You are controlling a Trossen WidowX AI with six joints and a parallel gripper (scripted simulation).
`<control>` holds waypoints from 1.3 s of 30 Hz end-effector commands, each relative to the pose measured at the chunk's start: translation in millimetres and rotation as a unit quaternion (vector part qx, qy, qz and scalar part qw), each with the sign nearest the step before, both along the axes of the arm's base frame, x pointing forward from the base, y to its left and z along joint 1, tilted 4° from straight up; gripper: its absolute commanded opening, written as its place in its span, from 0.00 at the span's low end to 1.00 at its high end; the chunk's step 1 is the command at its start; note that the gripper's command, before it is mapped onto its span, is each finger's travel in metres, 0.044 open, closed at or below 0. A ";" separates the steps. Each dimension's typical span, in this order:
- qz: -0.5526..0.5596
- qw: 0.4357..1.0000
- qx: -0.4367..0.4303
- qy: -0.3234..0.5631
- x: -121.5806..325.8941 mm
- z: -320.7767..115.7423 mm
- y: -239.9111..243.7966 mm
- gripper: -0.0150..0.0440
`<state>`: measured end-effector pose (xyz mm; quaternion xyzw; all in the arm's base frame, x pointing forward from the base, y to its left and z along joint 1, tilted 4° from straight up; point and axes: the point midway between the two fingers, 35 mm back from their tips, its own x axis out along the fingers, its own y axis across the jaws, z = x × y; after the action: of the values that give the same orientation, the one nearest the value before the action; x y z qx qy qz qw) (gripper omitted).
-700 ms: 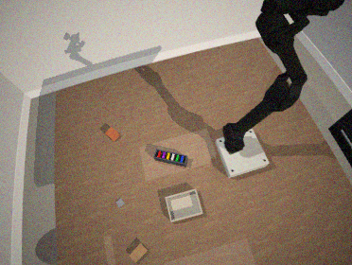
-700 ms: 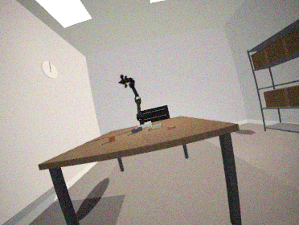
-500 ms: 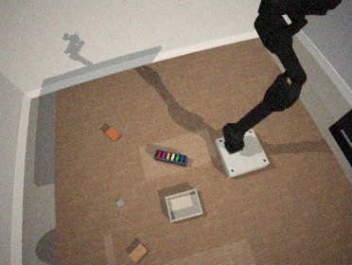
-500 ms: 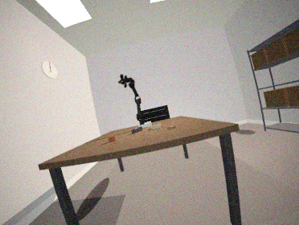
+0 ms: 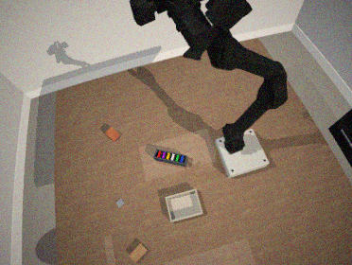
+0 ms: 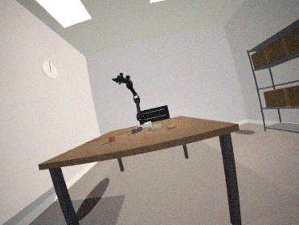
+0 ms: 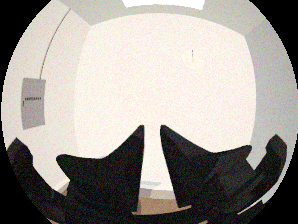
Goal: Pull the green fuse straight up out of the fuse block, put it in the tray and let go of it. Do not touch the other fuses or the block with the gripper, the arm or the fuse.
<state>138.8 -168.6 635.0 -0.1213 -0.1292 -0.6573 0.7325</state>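
The green fuse [image 5: 177, 158] is seated in the fuse block [image 5: 170, 164] [image 6: 137, 130], between the white and blue fuses. The hand [image 6: 114, 79] [image 7: 152, 128] is raised above the table [image 5: 95, 189] [image 6: 141, 148] [image 7: 157, 206], fingers slightly spread, nothing gripped.

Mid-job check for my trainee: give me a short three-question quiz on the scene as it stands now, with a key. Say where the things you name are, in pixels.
1. True or false: the green fuse [image 5: 177, 158] sits in the fuse block [image 5: 170, 164] [image 6: 137, 130].
2. Multiple choice: which fuses stand on either side of the green one?
A) red and purple
B) white and blue
C) yellow and red
3. Fill in one word: the fingertips of the gripper [image 6: 114, 79] [image 7: 153, 126] stand apart with ____ between them.

Key: 1 true; 2 B; 3 nothing.
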 end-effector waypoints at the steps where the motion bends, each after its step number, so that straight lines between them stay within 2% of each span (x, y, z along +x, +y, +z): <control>1: 0.043 0.990 -0.009 0.134 64.0 -34.5 -3.3 0.38; 10: 0.150 0.917 -0.002 0.369 166.8 -140.7 2.7 0.38; 15: 0.215 0.841 0.006 0.496 204.7 -215.1 15.3 0.38; 20: 0.283 0.742 0.023 0.607 223.0 -296.7 33.3 0.38; 28: 0.388 0.545 0.071 0.740 204.0 -426.2 68.5 0.38; 34: 0.463 0.381 0.125 0.791 160.7 -506.2 105.4 0.38; 39: 0.511 0.246 0.177 0.804 111.4 -552.3 135.4 0.38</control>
<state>284.5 -53.1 113.3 -0.3988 0.5745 0.2065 0.6843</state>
